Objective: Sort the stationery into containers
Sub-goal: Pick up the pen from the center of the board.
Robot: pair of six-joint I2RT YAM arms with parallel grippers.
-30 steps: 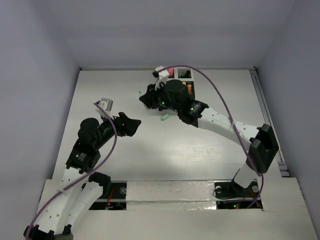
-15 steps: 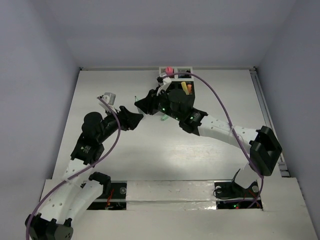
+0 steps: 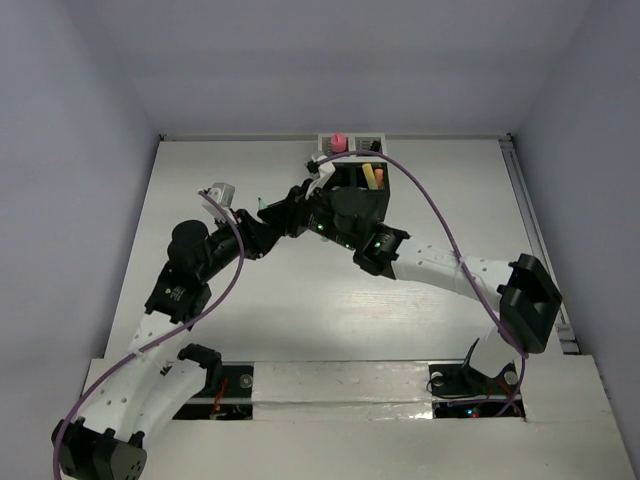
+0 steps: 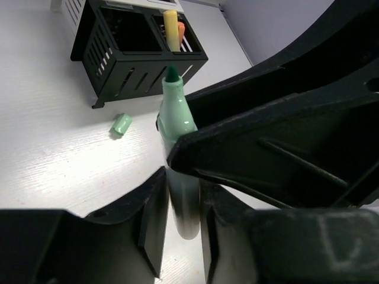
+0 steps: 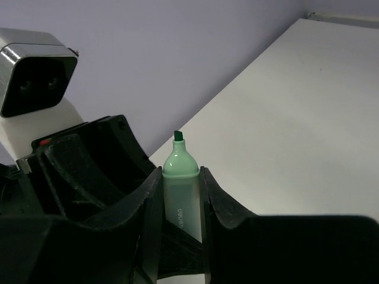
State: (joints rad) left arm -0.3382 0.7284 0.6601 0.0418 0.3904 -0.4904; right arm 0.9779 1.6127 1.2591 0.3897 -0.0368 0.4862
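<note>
A mint-green marker (image 5: 179, 177) with no cap stands upright above the table, its dark tip up. My right gripper (image 5: 177, 201) is shut on its barrel. My left gripper (image 4: 185, 198) is shut on its lower end from the other side. The two grippers meet left of the containers (image 3: 352, 170), a mesh organizer whose black compartments (image 4: 136, 59) hold a yellow pen (image 4: 170, 23) and an orange one (image 4: 181, 32). A pink tube (image 3: 339, 141) stands in a rear compartment. The marker's green cap (image 4: 121, 124) lies on the table in front of the organizer.
The right arm (image 3: 440, 262) stretches across the table from the right, covering the ground by the organizer. The left wrist camera (image 5: 35, 71) sits close behind the marker. White tabletop (image 3: 300, 310) lies between the arms' bases.
My left gripper has moved right and forward to the marker and closed on its lower end. The right gripper has carried the marker left to meet it, uncovering the organizer.
</note>
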